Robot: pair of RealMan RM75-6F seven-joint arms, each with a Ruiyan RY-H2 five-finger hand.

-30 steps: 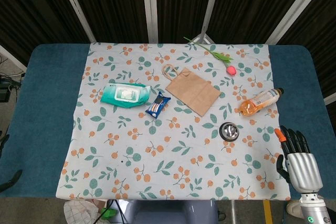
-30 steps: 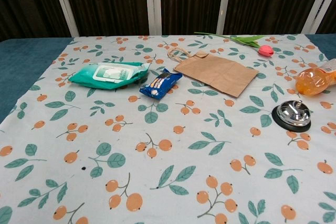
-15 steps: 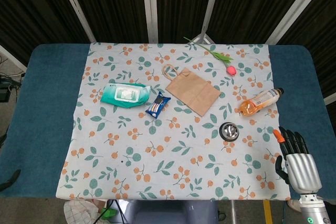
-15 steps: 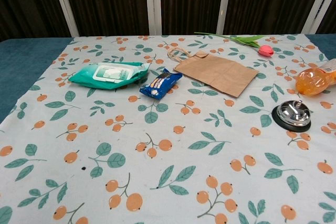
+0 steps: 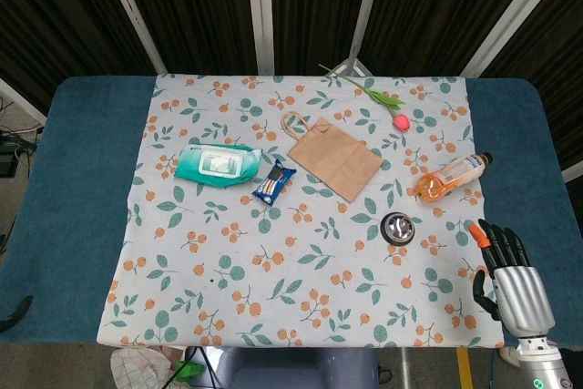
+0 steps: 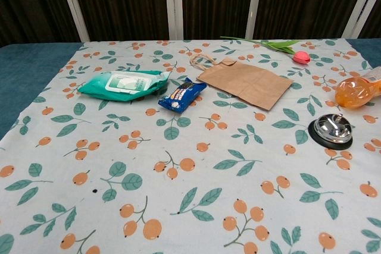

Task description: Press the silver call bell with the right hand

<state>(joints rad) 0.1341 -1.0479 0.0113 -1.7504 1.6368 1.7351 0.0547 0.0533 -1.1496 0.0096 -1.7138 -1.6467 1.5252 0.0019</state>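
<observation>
The silver call bell (image 5: 398, 226) on its black base stands on the floral cloth, right of centre; in the chest view the bell (image 6: 333, 129) is near the right edge. My right hand (image 5: 508, 272) hovers at the cloth's front right corner, to the right of the bell and nearer to me, well apart from it. Its dark fingers point away from me, spread, with nothing in them. It does not show in the chest view. My left hand just shows at the head view's lower left edge.
An orange drink bottle (image 5: 448, 175) lies just behind the bell. A brown paper bag (image 5: 334, 157), a blue snack packet (image 5: 273, 181), a green wipes pack (image 5: 217, 164) and a pink tulip (image 5: 383, 97) lie further back. A dark sliver (image 5: 9, 314) of my left hand shows at the lower left edge.
My right hand has drifted slightly left, toward the bell. The dark sliver of my left hand at the lower left edge has drawn back. The objects have not moved.
</observation>
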